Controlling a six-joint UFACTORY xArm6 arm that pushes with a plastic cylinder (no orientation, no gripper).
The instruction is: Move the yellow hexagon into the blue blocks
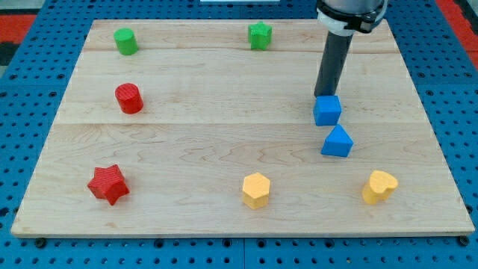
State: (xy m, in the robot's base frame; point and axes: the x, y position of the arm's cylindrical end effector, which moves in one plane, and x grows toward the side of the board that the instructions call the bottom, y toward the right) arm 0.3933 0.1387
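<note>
The yellow hexagon (256,190) sits near the view's bottom edge, at the middle. Two blue blocks stand at the view's right: a blue cube (327,110) and, just below and right of it, a blue wedge-like block (337,141). They are close together and no gap shows between them. My tip (323,96) is at the top edge of the blue cube, touching it or nearly so. The yellow hexagon lies well down and to the left of both blue blocks and of my tip.
A yellow heart-shaped block (379,186) lies at the bottom right. A red star (108,184) is at the bottom left, a red cylinder (129,98) at the left. A green cylinder (125,41) and a green star (259,35) sit along the top of the wooden board (224,112).
</note>
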